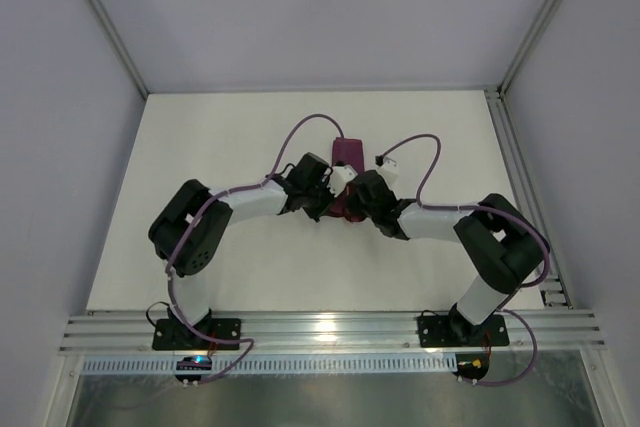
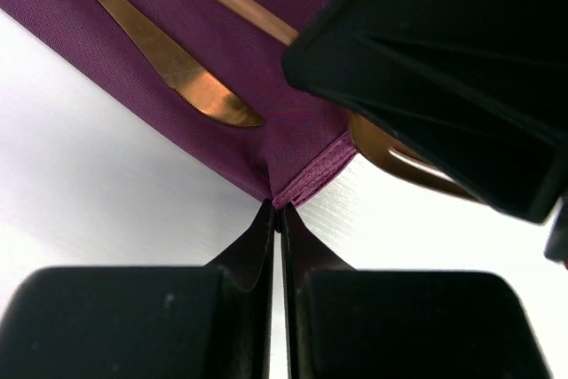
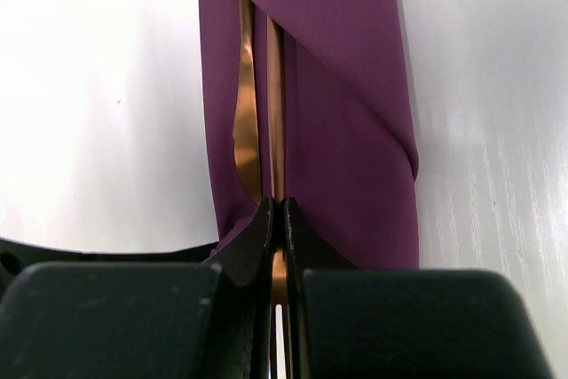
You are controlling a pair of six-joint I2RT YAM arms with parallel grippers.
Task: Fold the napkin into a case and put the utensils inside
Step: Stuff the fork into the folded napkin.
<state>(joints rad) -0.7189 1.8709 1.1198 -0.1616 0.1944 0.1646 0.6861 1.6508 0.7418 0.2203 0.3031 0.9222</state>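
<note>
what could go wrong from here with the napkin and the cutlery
1. The left gripper pinches only the very corner of the napkin, so a pull may slip the cloth free.
2. The knife lies loose on the cloth with its tip near that corner. Lifting the corner may slide it off.
3. The right gripper is shut on the fork close beside the left one, so the two may bump.
</note>
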